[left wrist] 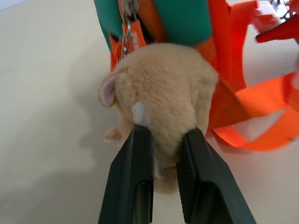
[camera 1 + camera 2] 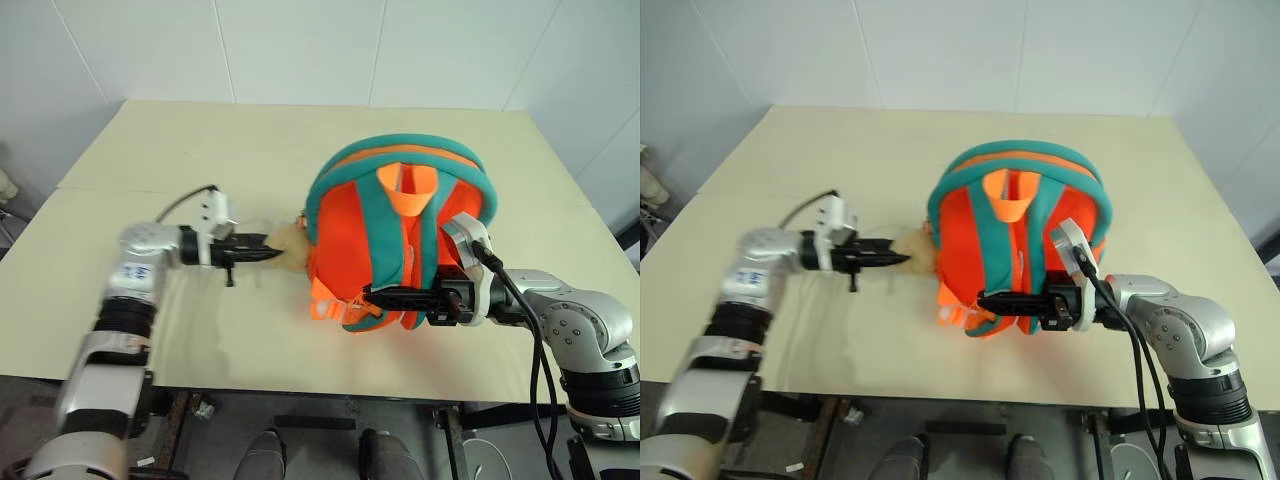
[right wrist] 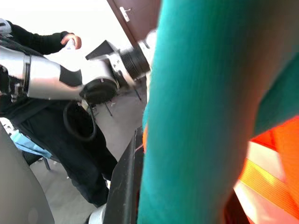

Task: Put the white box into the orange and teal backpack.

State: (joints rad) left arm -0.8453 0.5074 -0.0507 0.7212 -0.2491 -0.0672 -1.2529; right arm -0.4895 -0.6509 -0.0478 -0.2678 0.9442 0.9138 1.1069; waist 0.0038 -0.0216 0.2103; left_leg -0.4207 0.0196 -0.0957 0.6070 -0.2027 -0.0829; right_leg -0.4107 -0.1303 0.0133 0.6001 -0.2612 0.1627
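Two grippers work the near half of the table: the right gripper has its jaws clamped on a teal strap at the near edge of the orange and teal backpack, and to the left the left gripper has its jaws closed on the tan plush toy hanging from the bag. Farther back the backpack stands rounded and soft-sided, so it will likely sag and slide if pulled by fabric alone; its straps and top loop look the firmest holds. I cannot find the white box, possibly hidden behind or inside the bag.
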